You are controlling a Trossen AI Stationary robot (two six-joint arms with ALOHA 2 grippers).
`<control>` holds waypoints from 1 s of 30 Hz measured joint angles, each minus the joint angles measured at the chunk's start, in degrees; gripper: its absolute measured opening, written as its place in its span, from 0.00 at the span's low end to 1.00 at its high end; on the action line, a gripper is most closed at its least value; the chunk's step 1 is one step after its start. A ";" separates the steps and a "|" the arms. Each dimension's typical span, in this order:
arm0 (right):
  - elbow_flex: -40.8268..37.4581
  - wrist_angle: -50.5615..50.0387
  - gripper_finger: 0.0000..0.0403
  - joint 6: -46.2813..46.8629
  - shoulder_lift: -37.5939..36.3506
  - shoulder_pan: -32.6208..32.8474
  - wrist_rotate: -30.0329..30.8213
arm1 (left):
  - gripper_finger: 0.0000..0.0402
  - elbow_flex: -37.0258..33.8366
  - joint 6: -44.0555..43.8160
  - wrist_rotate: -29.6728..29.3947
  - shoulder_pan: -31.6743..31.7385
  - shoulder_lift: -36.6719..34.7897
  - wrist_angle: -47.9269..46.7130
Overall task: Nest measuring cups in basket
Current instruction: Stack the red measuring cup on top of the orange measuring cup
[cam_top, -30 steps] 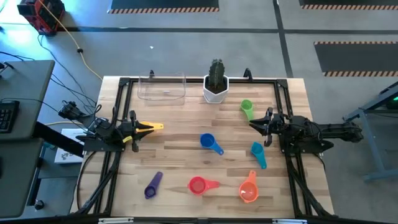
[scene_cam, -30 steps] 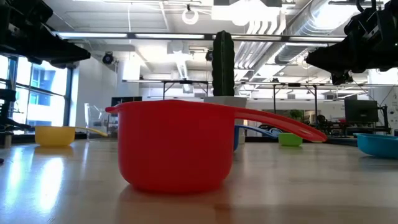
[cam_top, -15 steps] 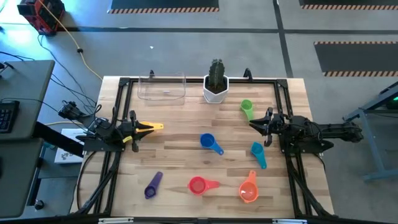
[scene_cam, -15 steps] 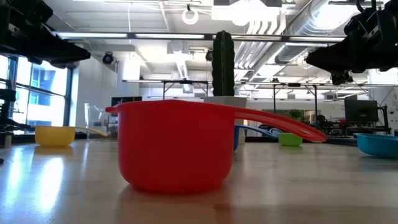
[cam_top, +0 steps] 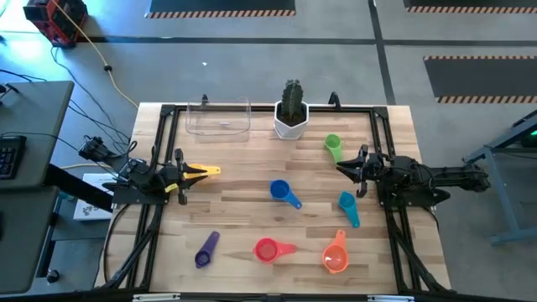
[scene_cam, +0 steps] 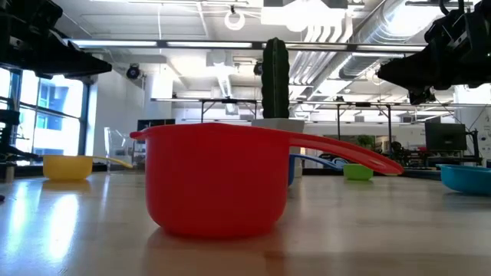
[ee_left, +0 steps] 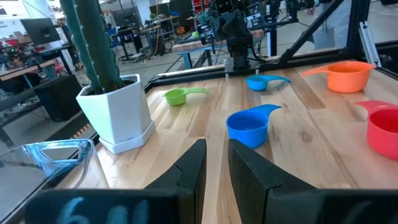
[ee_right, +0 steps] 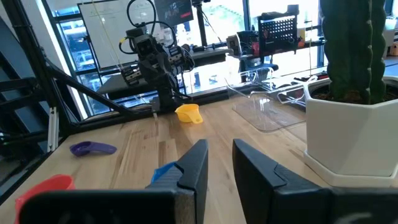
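— Anything moved since a second ago?

— Nothing: my arms and every cup lie just where they lay then.

— Your pincers?

— My left pincer [cam_top: 200, 172] rests at the desk's [cam_top: 243, 210] left edge, fingers a narrow gap apart, holding nothing; the yellow cup [cam_top: 206, 171] lies right at its tips. My right pincer [cam_top: 342, 168] waits at the right edge, likewise slightly parted and bare, with the green cup [cam_top: 333, 145] just beyond it and the teal cup [cam_top: 347, 205] close beside.

— And the basket?

— The clear basket [cam_top: 219, 117] stands well ahead of my left pincer, beside the potted cactus [cam_top: 291, 109], with no cup in it.

— So how far along?

— Not begun, I judge. The blue cup [cam_top: 282, 192] sits between my pincers; the purple cup [cam_top: 206, 249], red cup [cam_top: 268, 249] and orange cup [cam_top: 335, 257] lie along the near edge. All seven are left to nest.
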 joint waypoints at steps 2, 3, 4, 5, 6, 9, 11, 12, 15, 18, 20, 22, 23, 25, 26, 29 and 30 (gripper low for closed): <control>0.01 0.01 0.17 0.00 0.00 0.00 0.00 | 0.14 0.00 -0.04 0.00 -0.01 0.00 0.00; 0.01 0.01 0.17 0.00 0.00 0.00 0.00 | 0.14 0.00 -0.04 0.00 0.02 0.00 0.02; 0.02 0.01 0.17 0.00 0.00 0.00 0.00 | 0.14 0.00 0.02 0.00 0.00 0.00 0.04; 0.02 -0.01 0.17 0.00 0.00 0.00 0.01 | 0.14 0.00 0.02 0.00 -0.01 0.00 0.04; 0.00 -0.01 0.17 0.00 0.00 0.00 0.00 | 0.14 0.00 0.02 0.00 0.00 0.00 0.04; 0.01 0.00 0.17 0.00 0.00 0.00 0.00 | 0.14 0.02 -0.38 -0.02 -0.01 0.00 0.04; 0.00 0.00 0.17 0.00 0.00 0.00 0.00 | 0.14 0.00 -3.91 -0.15 -0.01 0.00 0.24; 0.00 0.00 0.17 0.00 0.00 0.00 0.00 | 0.14 0.00 -6.32 -0.71 -0.01 0.00 0.62; 0.00 0.01 0.17 0.00 0.00 0.00 -0.01 | 0.14 0.00 -11.91 -3.18 0.00 0.00 1.43; 0.01 -0.01 0.17 0.00 0.00 0.00 0.00 | 0.14 0.00 -15.89 -5.92 0.01 0.00 1.53; 0.02 0.01 0.17 0.00 0.00 0.00 0.01 | 0.14 0.00 -18.18 -7.40 0.00 0.00 1.55; 0.00 0.00 0.17 0.00 0.00 0.00 0.00 | 0.14 0.00 -20.11 -8.23 0.00 0.00 1.55; 0.01 0.00 0.17 0.00 0.00 0.00 0.01 | 0.14 0.00 -20.86 -8.54 -0.01 0.00 1.54; 0.01 -0.01 0.17 0.00 0.00 0.00 0.01 | 0.14 0.00 -22.99 -8.81 0.01 0.00 1.55; 0.01 -0.01 0.17 0.00 0.00 0.00 -0.01 | 0.14 0.00 -24.14 -8.88 -0.01 0.00 1.56; 0.00 0.01 0.17 0.00 0.00 0.00 0.01 | 0.14 0.00 -28.00 -9.01 0.01 0.00 1.57; 0.02 0.01 0.17 0.00 0.00 0.00 0.01 | 0.14 0.00 -28.96 -9.01 -0.01 0.00 1.57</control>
